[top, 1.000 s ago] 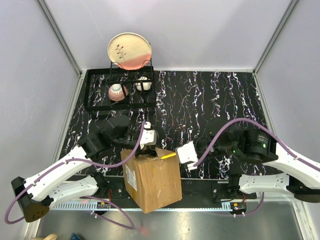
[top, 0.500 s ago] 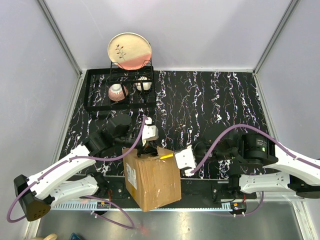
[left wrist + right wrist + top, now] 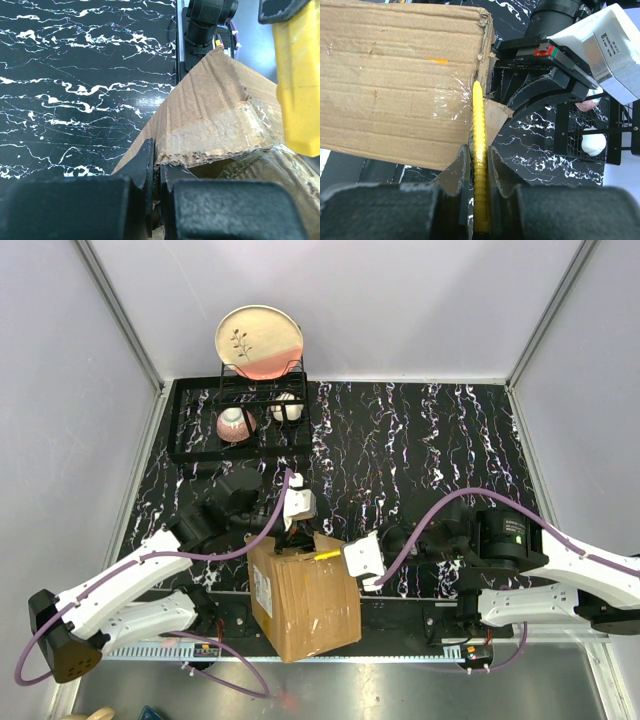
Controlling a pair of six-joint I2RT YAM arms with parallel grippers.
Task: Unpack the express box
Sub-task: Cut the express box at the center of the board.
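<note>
The express box (image 3: 305, 598), a brown cardboard carton, stands at the near edge between the arm bases. My left gripper (image 3: 291, 537) is at its far top edge, shut on the torn rim of a flap (image 3: 200, 145). My right gripper (image 3: 343, 556) comes in from the right, shut on a yellow ridged cutter (image 3: 479, 150). The cutter's tip (image 3: 328, 555) lies at the taped middle of the box's far top edge. In the right wrist view the box's top (image 3: 395, 80) fills the left side. The cutter (image 3: 297, 85) also shows in the left wrist view.
A black dish rack (image 3: 200, 455) sits at the back left with a pink-and-cream plate (image 3: 259, 340) upright, a pink bowl (image 3: 235, 423) and a white cup (image 3: 287, 408). Grey walls close in both sides. The marbled black table (image 3: 430, 440) stretches right of the rack.
My right gripper has slid left with the yellow cutter, moving its tip a little further along the box's top edge. The left gripper keeps its pinch on the flap in the same place.
</note>
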